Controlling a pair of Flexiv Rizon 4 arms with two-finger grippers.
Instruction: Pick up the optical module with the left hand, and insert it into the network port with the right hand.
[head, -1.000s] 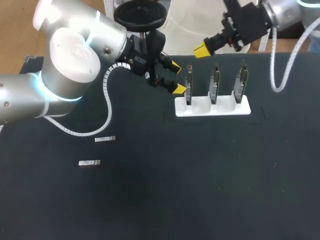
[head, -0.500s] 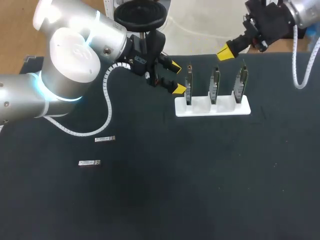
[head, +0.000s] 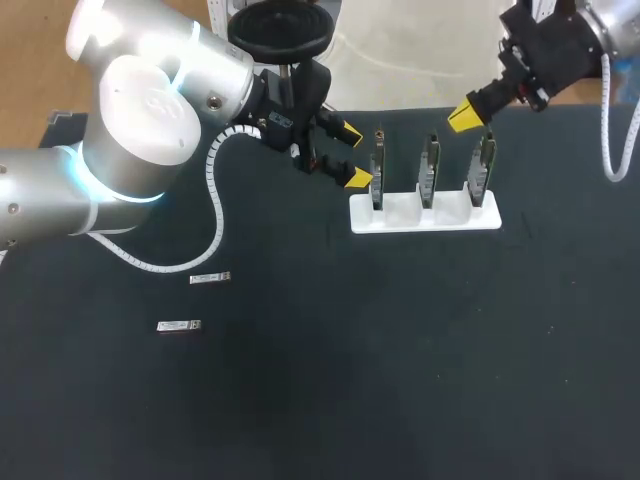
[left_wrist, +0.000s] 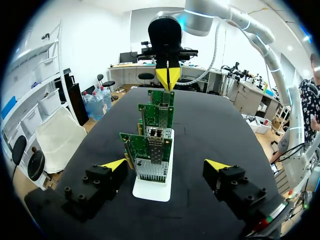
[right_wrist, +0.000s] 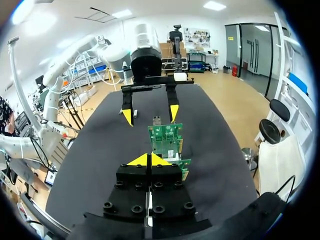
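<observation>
Head view: two small silvery oblong optical modules (head: 210, 278) lay flat on the matte black table (head: 400, 380), well apart from both grippers. Left gripper (head: 354, 155) hung spread open beside the white rack (head: 455, 222).

Left wrist: a green board (left_wrist: 135, 145) stood upright ahead of its parted fingers.

Right wrist: right gripper (right_wrist: 149, 160) had its yellow tips pinched together, empty.

The head camera looked down from high above the white card rack (head: 425, 213). Each wrist camera faced that rack closely from opposite ends, and all three views shared it.
</observation>
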